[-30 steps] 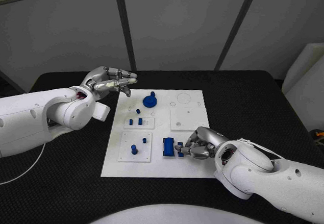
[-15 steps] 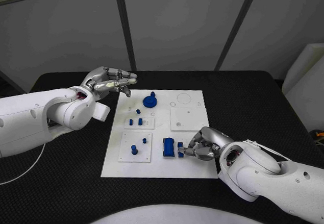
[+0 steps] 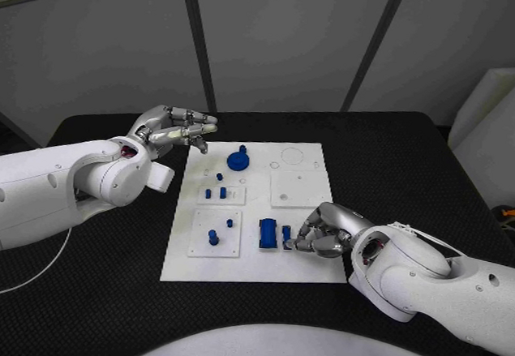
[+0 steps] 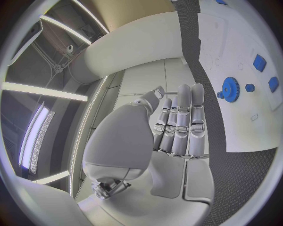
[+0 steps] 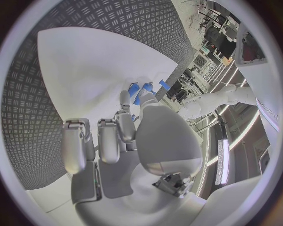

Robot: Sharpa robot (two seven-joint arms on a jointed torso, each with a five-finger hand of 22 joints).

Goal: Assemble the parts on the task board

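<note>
One small blue part (image 3: pixel 286 234), apparently rigid, light plastic, lies on the task board (image 3: pixel 299 270) beside a larger blue block (image 3: pixel 269 233); best pinched across its narrow sides. Right hand (image 3: pixel 319 235) has its fingertips at it. Left hand (image 3: pixel 173 128) hovers past the board's far corner, fingers extended, holding nothing.

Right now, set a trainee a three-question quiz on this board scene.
1. True or false: the left robot hand rests on the task board.
2. Which robot hand is at the small blue piece beside the blue block? A) left B) right C) neither
3. Fill in: the blue gear sits at the board's ____ end from the robot.

Key
1. False: it hangs off the board's far left corner, holding nothing.
2. B: the right robot hand has its fingertips at that piece, though a firm pinch cannot be confirmed.
3. Far.
</note>
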